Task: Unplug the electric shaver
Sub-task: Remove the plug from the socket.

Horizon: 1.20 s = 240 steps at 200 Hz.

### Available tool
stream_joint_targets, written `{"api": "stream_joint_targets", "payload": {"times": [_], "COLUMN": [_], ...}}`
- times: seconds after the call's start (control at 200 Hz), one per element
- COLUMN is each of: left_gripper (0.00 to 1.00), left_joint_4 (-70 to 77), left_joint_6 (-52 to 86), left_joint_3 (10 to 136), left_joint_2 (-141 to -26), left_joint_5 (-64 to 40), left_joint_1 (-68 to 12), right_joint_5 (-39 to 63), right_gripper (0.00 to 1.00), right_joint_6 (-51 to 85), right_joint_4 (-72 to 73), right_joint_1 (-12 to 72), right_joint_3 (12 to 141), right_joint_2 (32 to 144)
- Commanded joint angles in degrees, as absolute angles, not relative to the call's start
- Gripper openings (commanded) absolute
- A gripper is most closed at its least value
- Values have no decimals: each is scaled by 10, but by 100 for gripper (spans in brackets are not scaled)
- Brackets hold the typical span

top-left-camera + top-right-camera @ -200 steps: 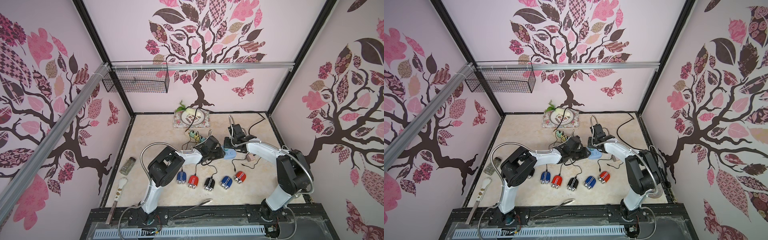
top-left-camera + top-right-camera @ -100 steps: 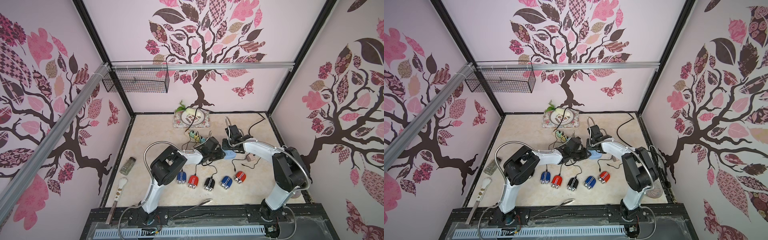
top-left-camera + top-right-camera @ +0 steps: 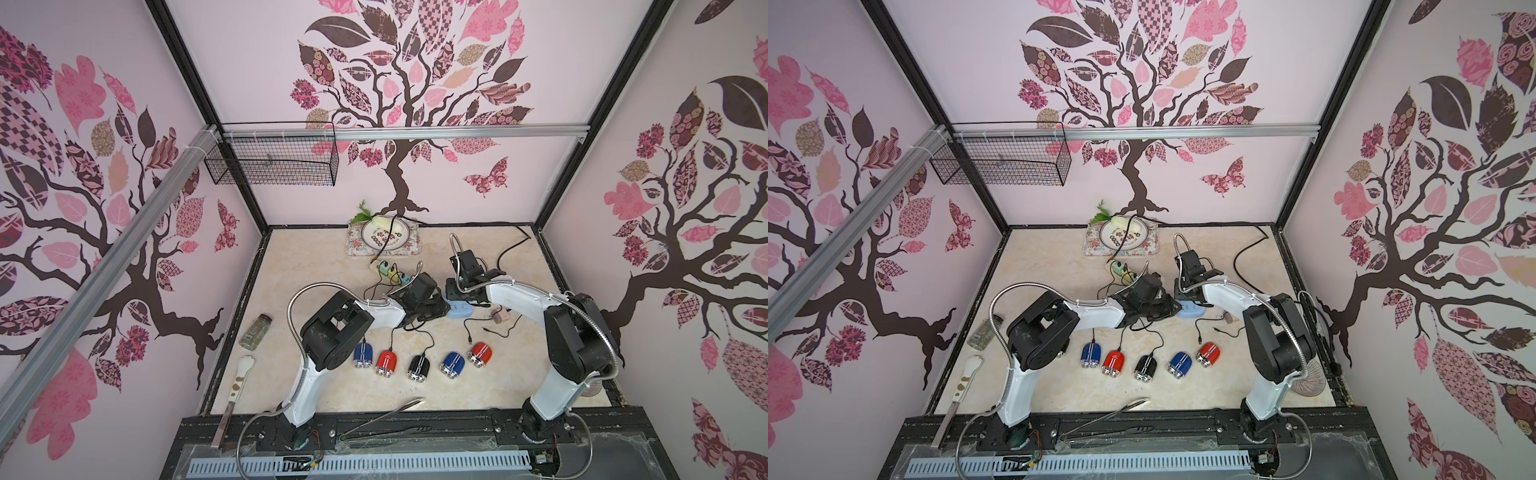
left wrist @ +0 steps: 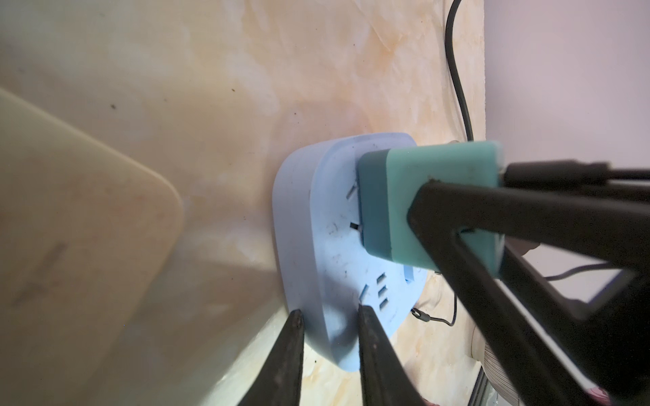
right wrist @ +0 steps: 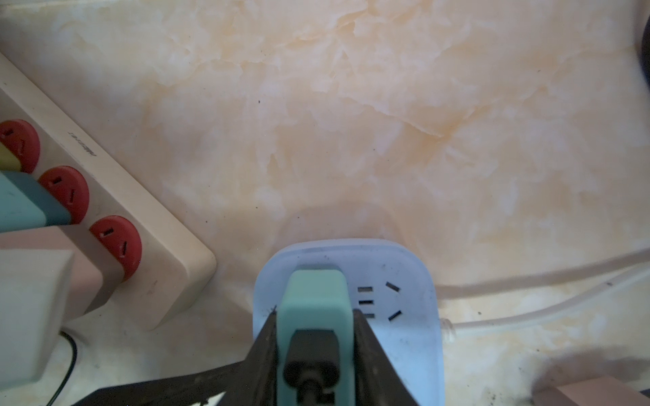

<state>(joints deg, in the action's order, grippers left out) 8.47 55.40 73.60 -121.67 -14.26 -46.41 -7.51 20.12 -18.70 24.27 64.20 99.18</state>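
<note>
The right jaws clamp the matte teal, box-shaped adapter (image 5: 314, 298), seated in the rounded pale-blue socket block (image 5: 408, 337); the left jaws pinch that block's rim. Five glossy, domed electric shavers (image 3: 418, 368) lie in a row near the front of the beige marble-patterned surface (image 3: 307, 266). Pink walls (image 3: 457, 199) carry tree decals

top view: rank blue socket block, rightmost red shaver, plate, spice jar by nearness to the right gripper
1. blue socket block, directly under the right gripper
2. rightmost red shaver, front right
3. plate, back wall
4. spice jar, far left
</note>
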Motion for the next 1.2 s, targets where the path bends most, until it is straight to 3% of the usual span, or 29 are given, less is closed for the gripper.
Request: {"api": "stream_joint_targets", "payload": {"times": [0.0, 1.195], "left_gripper": [28, 30], "left_joint_4": [53, -33], "left_joint_6": [556, 545], "left_joint_3": [721, 748], "left_joint_2": [-1234, -1264], "left_joint_5": [-141, -140], "left_joint_1": [-463, -467], "right_joint_5": [-76, -71], "right_gripper": [29, 28], "right_joint_6": [200, 195], "right_joint_4": [-189, -180], "right_joint_1": [246, 254], "right_joint_3": [670, 665], "right_joint_2": [1001, 981]}}
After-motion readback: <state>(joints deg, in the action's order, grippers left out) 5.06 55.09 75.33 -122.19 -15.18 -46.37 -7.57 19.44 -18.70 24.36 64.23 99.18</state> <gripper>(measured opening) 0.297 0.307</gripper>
